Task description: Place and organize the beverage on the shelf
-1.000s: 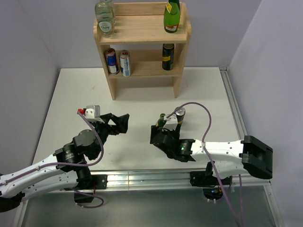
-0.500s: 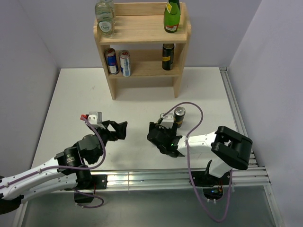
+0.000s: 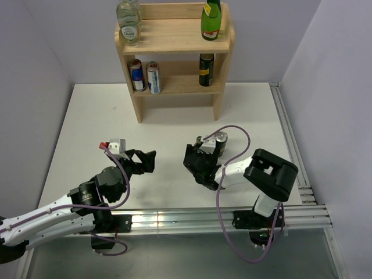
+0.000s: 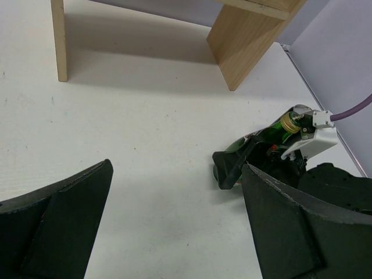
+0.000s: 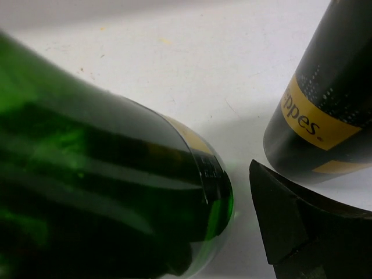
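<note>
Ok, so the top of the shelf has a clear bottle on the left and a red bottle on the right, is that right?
Not quite. On the top tier of the shelf, the right-hand bottle is green, not red. The clear bottle on the left is just as you said. The top external view shows this.

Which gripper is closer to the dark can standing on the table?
Right. The right gripper sits right next to the can, just left of it. The left gripper is much farther away, well off to the can's left.
</note>
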You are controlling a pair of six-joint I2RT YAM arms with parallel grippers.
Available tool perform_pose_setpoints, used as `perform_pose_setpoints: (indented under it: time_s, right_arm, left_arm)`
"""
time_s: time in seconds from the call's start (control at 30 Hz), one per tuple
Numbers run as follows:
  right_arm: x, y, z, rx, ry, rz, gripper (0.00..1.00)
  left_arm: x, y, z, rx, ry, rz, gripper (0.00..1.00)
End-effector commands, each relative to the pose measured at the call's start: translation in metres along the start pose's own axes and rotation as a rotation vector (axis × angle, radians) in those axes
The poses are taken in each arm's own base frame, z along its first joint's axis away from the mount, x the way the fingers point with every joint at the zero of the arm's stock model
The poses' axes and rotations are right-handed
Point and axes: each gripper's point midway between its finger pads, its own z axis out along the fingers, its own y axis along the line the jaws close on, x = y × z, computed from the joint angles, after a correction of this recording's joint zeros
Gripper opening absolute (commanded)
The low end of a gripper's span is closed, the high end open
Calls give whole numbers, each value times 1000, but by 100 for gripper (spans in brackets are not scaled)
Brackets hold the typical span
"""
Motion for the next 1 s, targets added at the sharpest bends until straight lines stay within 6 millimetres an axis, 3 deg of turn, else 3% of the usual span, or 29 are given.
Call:
perform_pose_setpoints:
  time_s: [0.0,0.17,0.33,0.43,0.47,0.57,0.67,0.7,0.73,0.77,0.83,0.87,0.93,0.97]
  right_arm:
    - [-14,10,10,4,-61,60,99]
    - [-14,10,15,16,-93,65,95]
    - [-19,13,19,23,-132,58,71]
    - [-26,19,21,17,-146,30,42]
    - [-28,21,20,9,-145,25,20]
    - [-46,28,16,2,-148,24,1]
    - [-86,43,-3,-41,-169,32,0]
    - [-116,52,-18,-67,-194,39,0]
    - [-133,59,-27,-87,-204,38,0]
    - [-169,75,-38,-119,-235,79,0]
    - [-210,79,-58,-146,-254,54,0]
    - [-249,85,-74,-169,-287,66,0]
    - [-289,91,-89,-197,-326,76,0]
    - [-329,100,-104,-220,-372,92,0]
  left_arm:
    - [-3,-4,0,9,-13,-24,99]
    - [2,-3,1,8,-2,-20,99]
    - [2,-2,0,6,1,-23,99]
    - [0,1,-1,-8,-3,-23,99]
    - [0,3,-1,-17,-6,-27,99]
    - [-1,16,-1,-91,-17,-29,99]
    - [-2,33,-3,-186,-29,-36,98]
    - [-6,37,-4,-213,-42,-44,98]
    - [-3,42,-6,-233,-36,-49,98]
    - [-3,45,-7,-245,-37,-51,98]
    - [-5,50,-9,-270,-46,-77,97]
    - [-4,54,-12,-286,-39,-73,97]
    - [-3,59,-13,-309,-43,-95,97]
    - [-2,61,-14,-316,-40,-89,96]
